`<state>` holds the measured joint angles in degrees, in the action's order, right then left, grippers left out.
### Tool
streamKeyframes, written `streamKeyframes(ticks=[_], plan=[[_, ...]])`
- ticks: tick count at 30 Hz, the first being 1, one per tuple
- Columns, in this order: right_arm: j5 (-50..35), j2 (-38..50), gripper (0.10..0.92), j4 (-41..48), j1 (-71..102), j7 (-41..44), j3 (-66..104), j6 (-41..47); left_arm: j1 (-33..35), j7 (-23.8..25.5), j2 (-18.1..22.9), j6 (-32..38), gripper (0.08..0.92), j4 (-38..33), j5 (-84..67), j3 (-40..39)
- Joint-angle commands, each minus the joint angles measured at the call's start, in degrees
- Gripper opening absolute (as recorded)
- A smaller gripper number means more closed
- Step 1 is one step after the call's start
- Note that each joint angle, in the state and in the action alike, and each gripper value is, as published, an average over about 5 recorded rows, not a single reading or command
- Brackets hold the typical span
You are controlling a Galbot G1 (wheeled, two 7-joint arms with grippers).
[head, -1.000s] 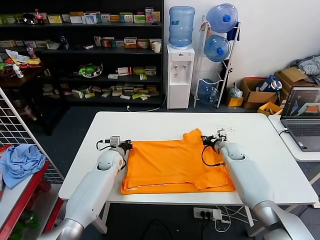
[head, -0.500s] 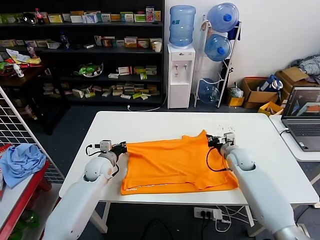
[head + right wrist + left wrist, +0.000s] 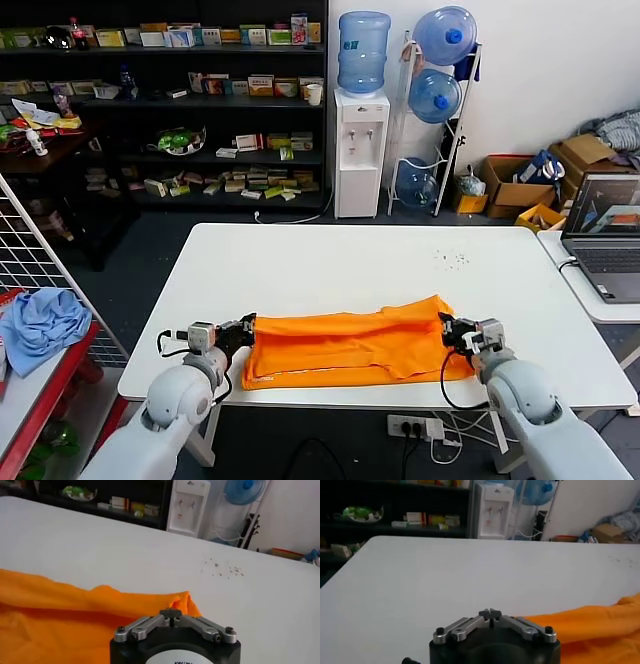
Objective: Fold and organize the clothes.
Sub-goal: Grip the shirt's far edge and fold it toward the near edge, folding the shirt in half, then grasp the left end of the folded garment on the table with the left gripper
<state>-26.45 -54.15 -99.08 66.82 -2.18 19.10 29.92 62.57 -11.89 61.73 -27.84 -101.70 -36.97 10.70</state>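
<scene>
fold step: my left hand and right hand, both closed on the orange t-shirt, hold it doubled along the desk's near edge; next, release and smooth it.

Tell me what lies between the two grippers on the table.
In the head view, only the folded orange T-shirt stretches between the left gripper and right gripper, each shut on an end.

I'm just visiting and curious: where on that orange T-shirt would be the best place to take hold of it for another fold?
Probably the two far corners of the T-shirt, one from each side. It lies as a flat, wide strip across the table, and the left gripper and right gripper are already shut on those corners.
</scene>
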Motion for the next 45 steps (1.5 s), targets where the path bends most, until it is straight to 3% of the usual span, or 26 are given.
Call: streamKeyframes(ticks=[1, 6, 14, 29, 35, 45], plan=[[2.21, 1.99, 0.124, -8.01, 13.13, -1.25, 3.85, 1.99, 11.43, 1.96, -0.66, 1.44, 0.092, -6.65, 4.27, 0.43], [2.72, 1.07, 0.173, -6.59, 12.12, -1.05, 3.14, 1.44, 10.79, 2.38, 0.35, 1.85, 0.151, -6.66, 5.59, 0.80], [1.38, 1.14, 0.397, -8.92, 11.41, -1.78, 3.53, 0.46, 11.05, 0.32, 0.21, 0.77, 0.382, -6.91, -0.51, 3.72], [0.47, 0.57, 0.799, -10.96, 11.75, -2.66, 3.72, 1.03, 6.35, -3.21, 5.79, -0.93, 0.796, 1.88, -10.57, 4.42], [0.40, 0.54, 0.822, -11.46, 12.38, -2.71, 4.15, 1.14, 5.25, -3.10, 7.13, -0.95, 0.807, 4.15, -10.33, 4.05], [-0.05, 0.40, 0.823, -11.96, 12.26, -2.93, 3.91, 1.64, 5.96, -1.91, 7.15, -1.79, 0.542, 3.41, -8.73, 3.49]])
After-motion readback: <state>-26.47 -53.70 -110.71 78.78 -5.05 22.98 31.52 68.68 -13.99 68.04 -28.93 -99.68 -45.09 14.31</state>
